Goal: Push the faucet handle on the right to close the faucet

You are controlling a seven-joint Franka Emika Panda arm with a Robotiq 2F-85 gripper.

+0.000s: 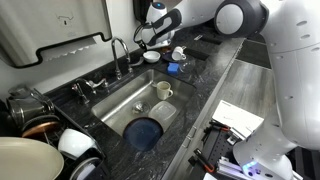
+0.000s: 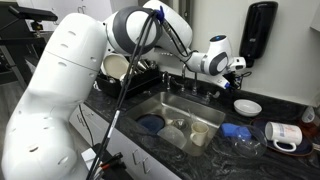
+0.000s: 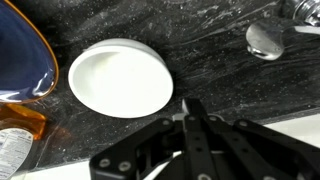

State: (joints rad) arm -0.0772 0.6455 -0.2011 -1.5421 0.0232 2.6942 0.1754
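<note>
The faucet, a thin arched chrome spout, stands behind the sink. In the wrist view a small rounded chrome faucet handle sits on the dark counter at the upper right, apart from my fingertips. My gripper is shut and empty, hovering over the counter just beside a white bowl. In both exterior views the gripper hangs above the counter to the right of the spout, near the white bowl.
A blue dish and an orange-capped bottle lie left of the bowl in the wrist view. A mug and blue plate are in the sink. Pots and bowls stack beside it. A white mug lies on its side on a plate on the counter.
</note>
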